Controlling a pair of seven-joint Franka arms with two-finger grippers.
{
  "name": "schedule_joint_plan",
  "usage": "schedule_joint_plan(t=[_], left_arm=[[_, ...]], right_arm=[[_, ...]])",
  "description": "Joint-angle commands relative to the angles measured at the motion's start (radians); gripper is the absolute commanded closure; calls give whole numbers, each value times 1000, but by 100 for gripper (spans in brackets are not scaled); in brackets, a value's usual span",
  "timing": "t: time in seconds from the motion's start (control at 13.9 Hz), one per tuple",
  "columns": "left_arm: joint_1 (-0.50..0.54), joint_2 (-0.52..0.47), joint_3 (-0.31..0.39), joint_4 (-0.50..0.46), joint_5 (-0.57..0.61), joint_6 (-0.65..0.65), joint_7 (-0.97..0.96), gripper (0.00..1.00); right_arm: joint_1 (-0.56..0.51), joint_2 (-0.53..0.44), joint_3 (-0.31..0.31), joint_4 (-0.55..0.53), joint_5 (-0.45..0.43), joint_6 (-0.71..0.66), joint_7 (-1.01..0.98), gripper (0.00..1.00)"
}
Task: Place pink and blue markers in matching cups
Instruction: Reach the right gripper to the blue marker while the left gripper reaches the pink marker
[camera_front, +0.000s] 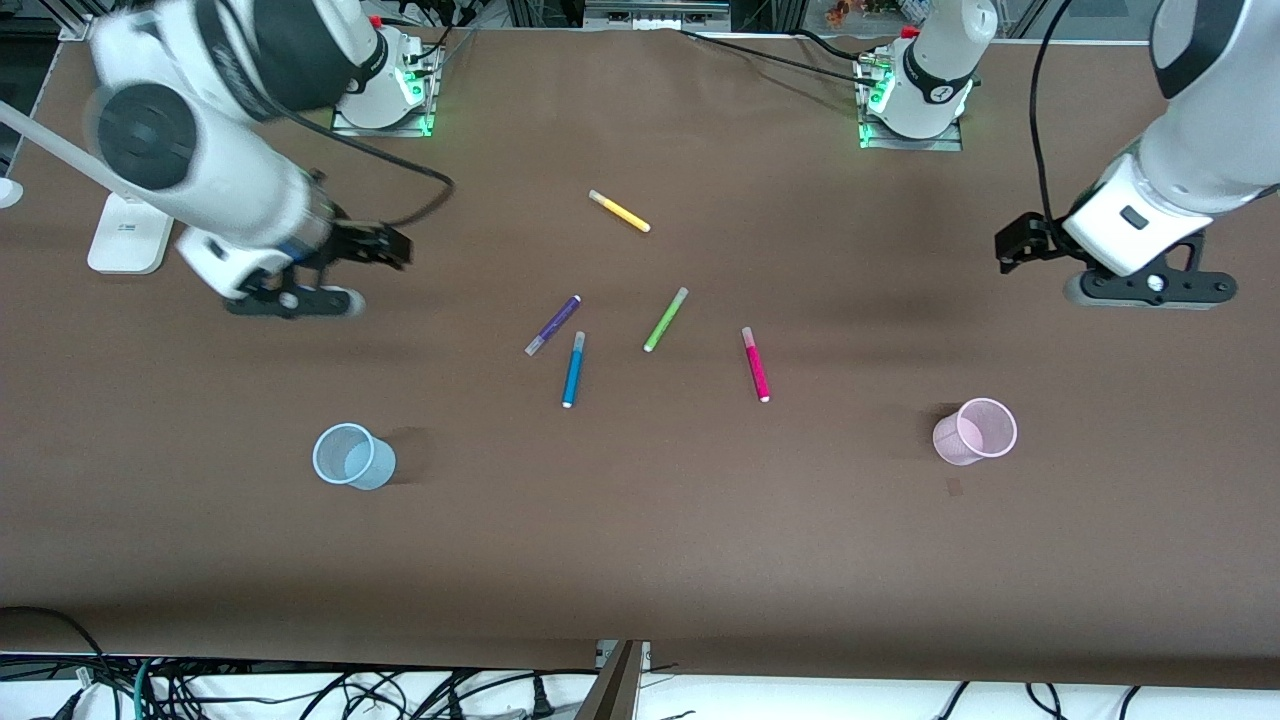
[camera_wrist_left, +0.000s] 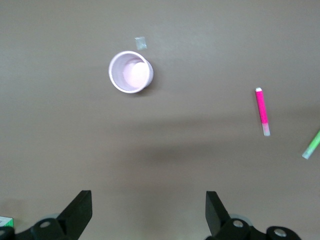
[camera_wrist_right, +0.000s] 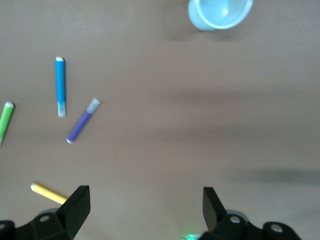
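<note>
Brown bench (camera_front: 640, 560), front view: blue marker (camera_front: 573, 369) and pink marker (camera_front: 756, 364) lie flat mid-bench, with purple pen (camera_front: 553, 325), green pen (camera_front: 665, 319) and yellow pen (camera_front: 619, 211) around. Blue cup (camera_front: 352, 457) stands toward the right arm's end, pink cup (camera_front: 975, 431) toward the left arm's. Left wrist view: left pincer (camera_wrist_left: 148, 212) released, empty, over bare bench. Right wrist view: right pincer (camera_wrist_right: 146, 210) released, empty.
</note>
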Motion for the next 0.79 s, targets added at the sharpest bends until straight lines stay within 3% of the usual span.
schedule_joint_plan(t=[0.0,0.5,0.72], left_arm=[[-2,14,-25,-11,-27,-16,-42,0],[-4,144,-83,-13,-27,4,-99,0],[-28,238,-83,-14,-25,116,-149,0]], right_arm=[[56,86,-7,21,8,68,66,1],[203,311,-7,24,6,329,229,1],[217,376,-7,26,6,410,250,1]])
